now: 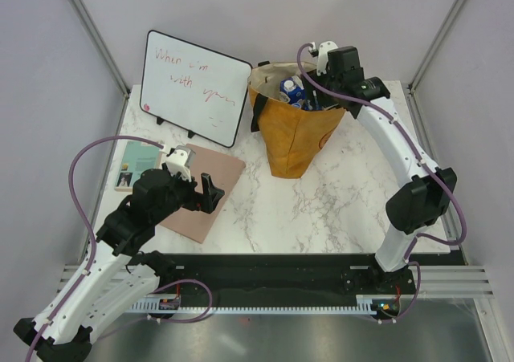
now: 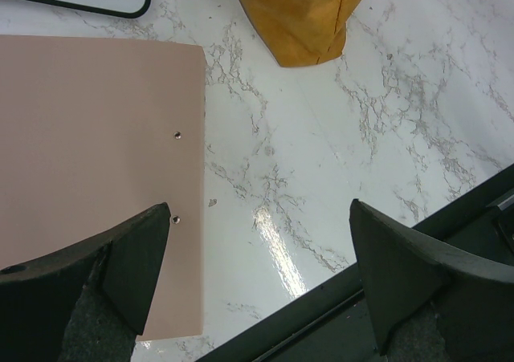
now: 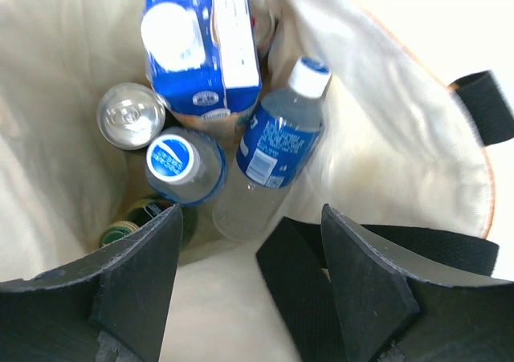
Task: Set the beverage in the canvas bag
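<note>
The mustard-brown canvas bag (image 1: 295, 137) stands upright at the back middle of the table; its lower corner shows in the left wrist view (image 2: 309, 17). My right gripper (image 1: 315, 97) hovers open and empty over the bag's mouth. In the right wrist view (image 3: 250, 242) the cream lining (image 3: 377, 113) holds several drinks: a blue-and-white carton (image 3: 205, 49), a clear bottle with a blue label (image 3: 269, 157), a blue-capped bottle (image 3: 178, 165), a silver can (image 3: 128, 115) and a green can (image 3: 140, 217). My left gripper (image 1: 210, 195) is open and empty above the table's near left (image 2: 261, 233).
A pink board (image 1: 201, 189) lies under the left gripper. A whiteboard (image 1: 194, 85) with red writing leans at the back left. A teal card (image 1: 132, 165) lies at the left edge. A black bag strap (image 3: 377, 250) crosses between the right fingers.
</note>
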You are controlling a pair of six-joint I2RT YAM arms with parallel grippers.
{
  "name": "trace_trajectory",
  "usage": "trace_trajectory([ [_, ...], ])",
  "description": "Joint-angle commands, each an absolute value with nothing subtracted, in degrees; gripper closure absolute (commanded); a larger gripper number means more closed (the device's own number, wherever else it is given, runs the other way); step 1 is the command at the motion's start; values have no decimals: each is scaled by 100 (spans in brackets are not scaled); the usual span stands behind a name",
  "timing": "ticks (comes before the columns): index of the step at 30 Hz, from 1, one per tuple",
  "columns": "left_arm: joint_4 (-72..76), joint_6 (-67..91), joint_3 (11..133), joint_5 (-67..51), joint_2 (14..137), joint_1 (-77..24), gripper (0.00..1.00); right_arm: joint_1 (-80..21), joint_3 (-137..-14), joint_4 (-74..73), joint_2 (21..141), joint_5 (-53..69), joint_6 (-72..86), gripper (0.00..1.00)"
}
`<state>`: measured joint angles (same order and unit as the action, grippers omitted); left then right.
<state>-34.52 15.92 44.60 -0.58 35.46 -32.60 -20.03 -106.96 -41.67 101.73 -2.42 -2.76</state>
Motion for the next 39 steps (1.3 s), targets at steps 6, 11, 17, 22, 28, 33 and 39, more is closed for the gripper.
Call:
trace_trajectory([
  [6,-3234,1380,4439,-114,3516,-3270,0,-2039,-11215,-4070,9975,-237,-132,24],
  [11,-3234,1380,4447,-106,3516,-3270,0,-2039,-11338,-4069,10055,-246,-141,24],
  [17,-3234,1380,4447,-97,3524,-3270,0,-2048,-11601,-4069,10107,-220,-106,23],
  [22,-3226,1380,4439,-114,3516,-3270,0,-2100,-11812,-4087,10037,-202,-27,21],
  [28,-3287,1511,4517,-70,3481,-3270,0,-2206,-11673,-4140,9520,-141,544,2],
  [33,-3401,1643,4754,149,3340,-3270,0,-2347,-11295,-3955,8746,-132,1001,2],
  [39,-3507,1670,5527,27,3515,-3270,0,-2391,-10452,-3990,7938,-79,1616,2],
])
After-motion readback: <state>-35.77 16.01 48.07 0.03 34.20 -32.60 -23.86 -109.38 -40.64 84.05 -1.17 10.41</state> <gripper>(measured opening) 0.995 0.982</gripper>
